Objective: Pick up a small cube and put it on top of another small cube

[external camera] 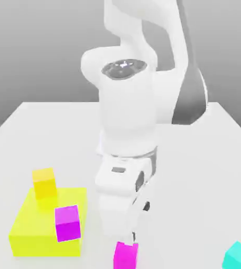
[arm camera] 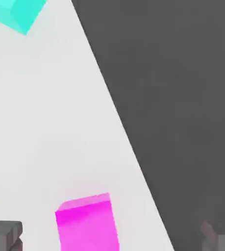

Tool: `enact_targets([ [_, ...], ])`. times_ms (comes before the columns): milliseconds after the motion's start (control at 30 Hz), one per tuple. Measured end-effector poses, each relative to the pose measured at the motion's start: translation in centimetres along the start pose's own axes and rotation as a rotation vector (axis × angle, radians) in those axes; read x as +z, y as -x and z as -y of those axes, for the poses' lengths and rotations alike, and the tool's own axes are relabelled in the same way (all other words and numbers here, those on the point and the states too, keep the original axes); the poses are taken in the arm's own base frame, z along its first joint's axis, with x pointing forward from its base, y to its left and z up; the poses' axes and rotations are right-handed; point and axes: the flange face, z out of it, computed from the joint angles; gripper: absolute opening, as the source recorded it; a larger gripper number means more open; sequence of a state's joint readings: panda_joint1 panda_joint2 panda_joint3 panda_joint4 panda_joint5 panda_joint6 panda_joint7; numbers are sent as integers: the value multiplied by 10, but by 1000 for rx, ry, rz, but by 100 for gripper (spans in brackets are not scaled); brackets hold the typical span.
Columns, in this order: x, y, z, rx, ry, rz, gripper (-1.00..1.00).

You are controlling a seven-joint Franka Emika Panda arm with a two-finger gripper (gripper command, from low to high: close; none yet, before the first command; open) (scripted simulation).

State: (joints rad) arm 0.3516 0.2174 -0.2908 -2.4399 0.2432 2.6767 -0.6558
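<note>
The small hot pink cube (external camera: 125,256) rests on the white table near its front edge. My gripper (external camera: 131,240) hangs just above it, pointing down. In the hand view the pink cube (arm camera: 88,223) shows between the two grey fingertips (arm camera: 4,236), nearer to one than the other and touching neither. The gripper (arm camera: 112,238) is open and holds nothing. The small orange-yellow cube (external camera: 44,182) sits on top of the far corner of a large lemon-yellow block (external camera: 35,226) at the exterior view's left.
A violet-magenta cube (external camera: 67,223) stands at the near right corner of the yellow block. A cyan cube (external camera: 239,256) lies at the exterior view's lower right, also seen as the cyan cube (arm camera: 17,12) by the hand camera. The table edge (arm camera: 129,137) runs close to the pink cube.
</note>
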Motion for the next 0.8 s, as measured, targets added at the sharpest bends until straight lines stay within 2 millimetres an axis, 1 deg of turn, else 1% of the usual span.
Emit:
enact_targets([
  [100,33,9,-2,-81,21,47,0],
  [233,83,13,-3,-95,24,56,0],
  [267,90,15,-3,-95,23,56,-100],
  [433,90,15,-3,-95,22,58,-100],
  [467,94,15,-3,-95,21,58,-100],
  [500,89,15,-3,-96,22,58,-100],
  [533,80,13,-3,-97,23,58,-100],
  [667,36,10,-3,-93,21,59,-100],
  [700,27,6,-8,-89,17,62,-100],
  [733,15,5,-18,-94,11,66,-100],
  [800,-6,15,-39,-122,-2,72,-100],
])
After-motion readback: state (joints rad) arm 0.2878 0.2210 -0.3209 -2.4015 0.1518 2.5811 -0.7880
